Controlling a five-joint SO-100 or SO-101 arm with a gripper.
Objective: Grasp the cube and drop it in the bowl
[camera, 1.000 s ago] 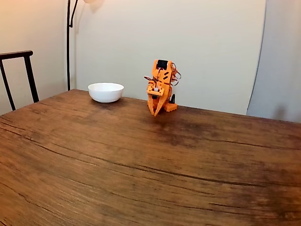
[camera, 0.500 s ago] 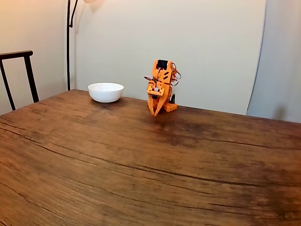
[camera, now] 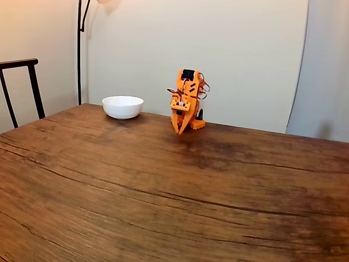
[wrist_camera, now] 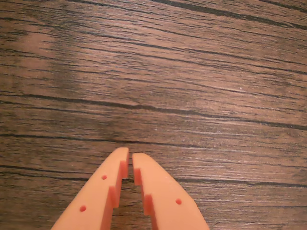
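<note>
A dark brown wooden table (camera: 163, 207) with long black grain lines fills the lower frame of the fixed view. On it, at upper left, sits the white bowl (camera: 122, 106); the orange arm (camera: 187, 101) stands near upper centre, right of the bowl.

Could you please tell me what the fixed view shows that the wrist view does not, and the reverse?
The fixed view alone takes in the white bowl, a dark chair, the lamp pole, the wall and the folded orange arm. The wrist view alone gives a close look at the fingers, nearly together with nothing between them. Both show the gripper and the wooden table.
</note>
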